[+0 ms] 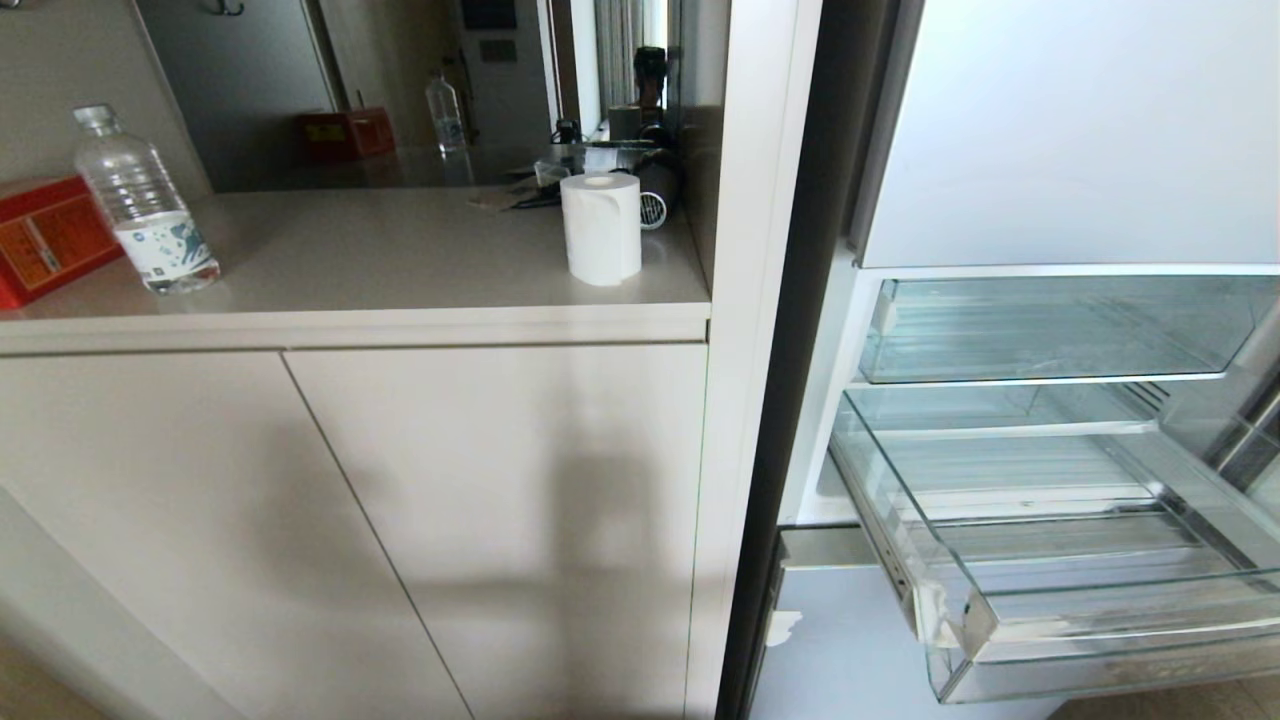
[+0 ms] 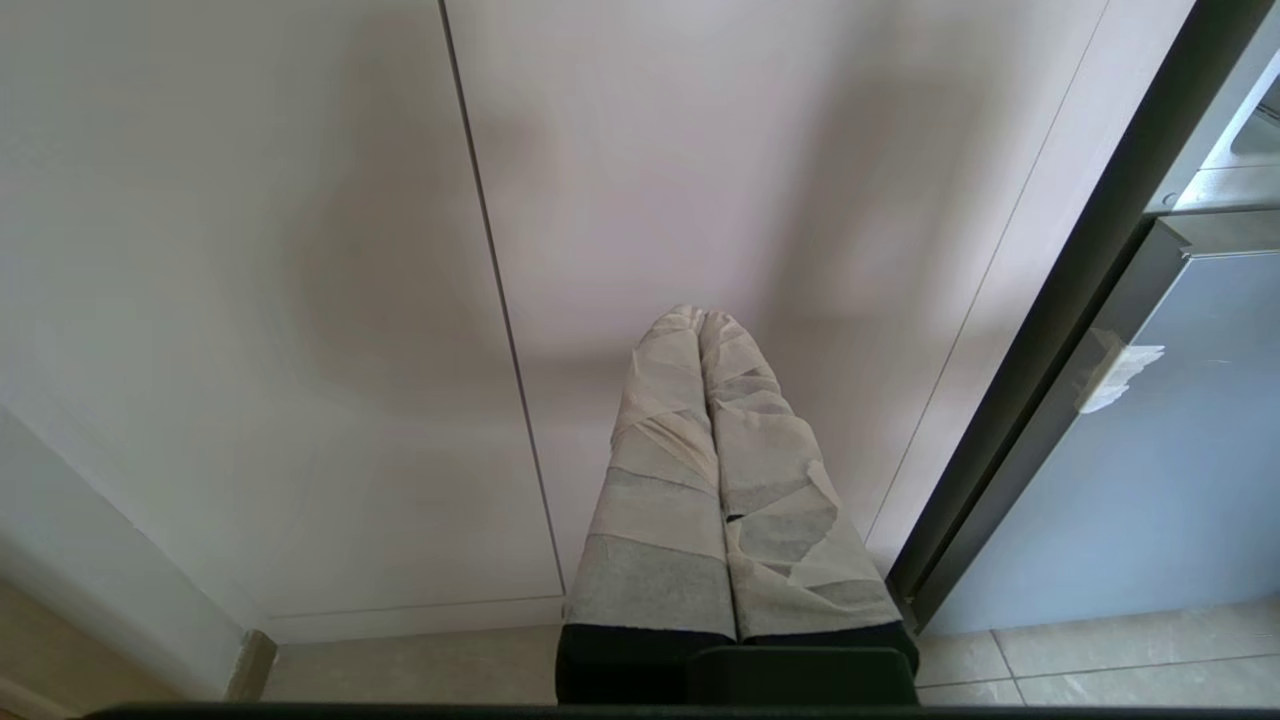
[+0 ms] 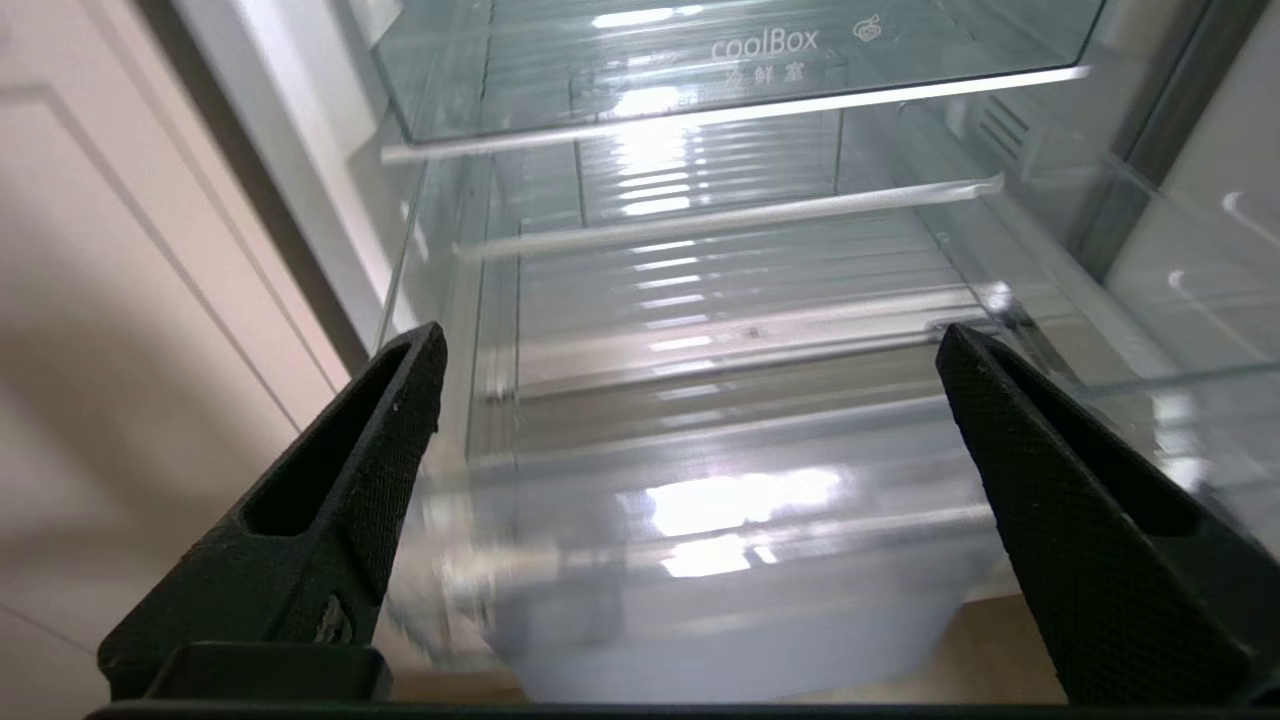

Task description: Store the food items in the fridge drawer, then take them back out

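Clear ribbed fridge drawer (image 1: 1050, 560), white paper roll (image 1: 601, 228), red box (image 1: 45, 240)

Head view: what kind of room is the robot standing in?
Probably a home kitchen. An open fridge has its clear fridge drawer pulled out, beside a beige counter over cabinets, holding a water bottle and a paper roll.

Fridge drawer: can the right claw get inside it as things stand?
Probably yes. The right claw is open, facing the pulled-out fridge drawer; nothing blocks its open top, and the bin shows empty in both views.
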Robot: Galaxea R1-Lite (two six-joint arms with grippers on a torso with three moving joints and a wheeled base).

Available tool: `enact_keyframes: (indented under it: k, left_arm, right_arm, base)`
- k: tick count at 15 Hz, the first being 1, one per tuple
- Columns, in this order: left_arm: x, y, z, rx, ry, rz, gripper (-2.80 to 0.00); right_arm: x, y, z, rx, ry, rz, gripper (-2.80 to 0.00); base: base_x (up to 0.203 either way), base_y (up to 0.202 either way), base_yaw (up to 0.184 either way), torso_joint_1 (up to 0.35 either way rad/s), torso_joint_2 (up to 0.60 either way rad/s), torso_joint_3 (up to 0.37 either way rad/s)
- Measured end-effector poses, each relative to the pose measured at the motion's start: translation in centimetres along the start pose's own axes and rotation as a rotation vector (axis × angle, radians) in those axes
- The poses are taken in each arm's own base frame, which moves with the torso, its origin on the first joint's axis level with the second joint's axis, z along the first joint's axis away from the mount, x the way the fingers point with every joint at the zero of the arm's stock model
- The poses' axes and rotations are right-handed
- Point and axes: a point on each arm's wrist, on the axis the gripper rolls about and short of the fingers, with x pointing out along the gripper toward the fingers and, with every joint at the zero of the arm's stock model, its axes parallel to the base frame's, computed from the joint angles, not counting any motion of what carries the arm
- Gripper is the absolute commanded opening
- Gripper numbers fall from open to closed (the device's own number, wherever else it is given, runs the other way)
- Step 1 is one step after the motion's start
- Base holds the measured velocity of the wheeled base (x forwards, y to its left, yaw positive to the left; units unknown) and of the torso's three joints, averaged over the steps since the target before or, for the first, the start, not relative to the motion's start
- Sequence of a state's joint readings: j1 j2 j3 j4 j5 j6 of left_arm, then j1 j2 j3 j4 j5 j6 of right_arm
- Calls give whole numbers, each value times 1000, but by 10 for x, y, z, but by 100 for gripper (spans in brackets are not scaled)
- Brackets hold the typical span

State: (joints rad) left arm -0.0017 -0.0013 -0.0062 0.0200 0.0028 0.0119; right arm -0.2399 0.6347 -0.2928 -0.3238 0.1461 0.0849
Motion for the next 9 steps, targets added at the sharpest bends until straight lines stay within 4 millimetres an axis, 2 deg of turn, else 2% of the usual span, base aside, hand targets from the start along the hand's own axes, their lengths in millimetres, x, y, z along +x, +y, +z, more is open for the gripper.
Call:
enact_keyframes:
  k: [2, 5, 6, 9]
  left_arm:
    - [0, 0, 0, 0, 0, 0, -280]
    - [0, 0, 0, 0, 0, 0, -280]
    - [0, 0, 0, 0, 0, 0, -280]
    - [0, 0, 0, 0, 0, 0, -280]
  right_arm:
    - [-26, 2, -25, -63, 1, 31, 0]
    - [-42, 0, -79, -174, 124, 69, 0]
    - [-44, -1, -91, -209, 157, 83, 0]
    - [-49, -4, -105, -236, 197, 110, 0]
  base:
    - [0, 0, 0, 0, 0, 0]
    - [0, 0, 0, 0, 0, 0]
    - [0, 0, 0, 0, 0, 0]
    - [0, 0, 0, 0, 0, 0]
